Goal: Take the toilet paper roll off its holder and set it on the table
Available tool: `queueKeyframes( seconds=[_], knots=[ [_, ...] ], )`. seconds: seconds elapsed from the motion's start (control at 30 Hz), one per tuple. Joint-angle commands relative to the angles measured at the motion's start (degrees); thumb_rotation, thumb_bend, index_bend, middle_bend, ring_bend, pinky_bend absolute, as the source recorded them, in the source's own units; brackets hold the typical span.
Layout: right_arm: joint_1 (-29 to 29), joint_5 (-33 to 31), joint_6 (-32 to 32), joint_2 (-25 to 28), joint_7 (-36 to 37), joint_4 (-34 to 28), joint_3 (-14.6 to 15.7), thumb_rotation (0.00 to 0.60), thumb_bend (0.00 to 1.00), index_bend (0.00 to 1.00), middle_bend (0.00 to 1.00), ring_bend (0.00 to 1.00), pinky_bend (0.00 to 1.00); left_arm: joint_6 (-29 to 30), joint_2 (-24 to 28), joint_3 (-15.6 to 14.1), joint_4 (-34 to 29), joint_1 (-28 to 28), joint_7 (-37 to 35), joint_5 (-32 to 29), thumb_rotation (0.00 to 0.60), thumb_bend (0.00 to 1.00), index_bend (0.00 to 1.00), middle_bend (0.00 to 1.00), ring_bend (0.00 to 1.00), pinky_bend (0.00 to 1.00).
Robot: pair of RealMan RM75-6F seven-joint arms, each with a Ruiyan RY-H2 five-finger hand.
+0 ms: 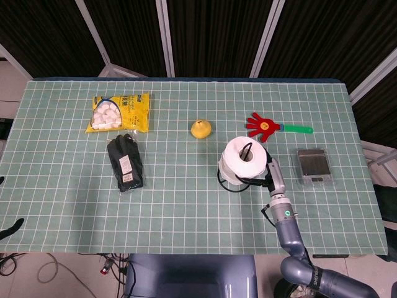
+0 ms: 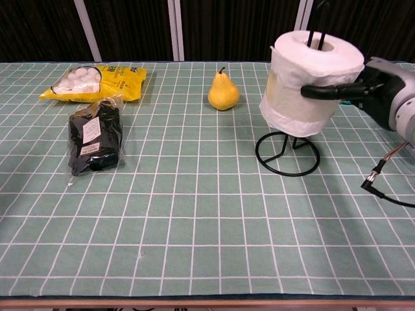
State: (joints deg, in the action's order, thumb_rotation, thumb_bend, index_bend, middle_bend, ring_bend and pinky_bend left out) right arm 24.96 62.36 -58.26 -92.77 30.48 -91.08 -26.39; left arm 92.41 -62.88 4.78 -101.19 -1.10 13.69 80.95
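I have the right robot hand (image 2: 379, 87) wrapped around the toilet paper roll (image 2: 311, 83), dark fingers (image 2: 324, 91) curled across its front face, so it is clamped on the roll. The roll is lifted well clear of the ring base of the holder (image 2: 287, 154), though the holder's two thin black rods still run up through the core — I can see their tips poking out of the top hole in the chest view. The roll tilts slightly, its lower paper edge hanging loose above the base. From the head view, the same robot hand (image 1: 273, 176) sits just to the right of the roll (image 1: 243, 160), with the wire base (image 1: 227, 184) peeking out below and left of it.

The left robot hand's dark fingers appear at the left edge of the head view.

Taking the holder as the landmark on the table (image 2: 194, 246): a yellow pear (image 2: 223, 92) stands behind it and to the left, near but apart. Behind and to the right lies a red hand-shaped clapper with a green handle (image 1: 276, 127). To the right rests a small clear-cased device (image 1: 314, 165). Well off to the left lies a black packet in clear wrap (image 2: 96, 135), and beyond that a yellow bag of white pieces (image 2: 96, 81). A thin cable (image 2: 382, 184) trails from the right arm to the table beside the holder.
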Motion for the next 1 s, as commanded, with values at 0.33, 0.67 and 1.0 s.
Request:
queueKeyframes(
  seconds=[0.33, 0.67, 1.0],
  knots=[
    [-1.8, -4.1, 3.7, 21.1, -1.8, -15.5, -10.0, 0.6, 0.0, 0.32, 0.23, 0.2, 0.0, -0.2, -0.3, -0.2, -0.1, 0.1, 0.5, 0.3, 0.6, 0.12, 0.12, 0.0, 0.0, 0.0],
    [-4.0, -7.9, 5.6, 33.9, -1.5, -20.3, -15.3, 0.6, 0.0, 0.32, 0.23, 0.2, 0.0, -0.3, -0.7, -0.3, -0.1, 0.3, 1.3, 0.3, 0.6, 0.12, 0.12, 0.0, 0.0, 0.0],
    [-6.3, -7.7, 7.2, 42.1, 3.7, -18.9, -16.5, 0.6, 0.0, 0.32, 0.24, 0.21, 0.0, -0.3, -0.7, -0.4, -0.2, 0.3, 1.4, 0.3, 0.6, 0.12, 0.12, 0.0, 0.0, 0.0]
  ],
)
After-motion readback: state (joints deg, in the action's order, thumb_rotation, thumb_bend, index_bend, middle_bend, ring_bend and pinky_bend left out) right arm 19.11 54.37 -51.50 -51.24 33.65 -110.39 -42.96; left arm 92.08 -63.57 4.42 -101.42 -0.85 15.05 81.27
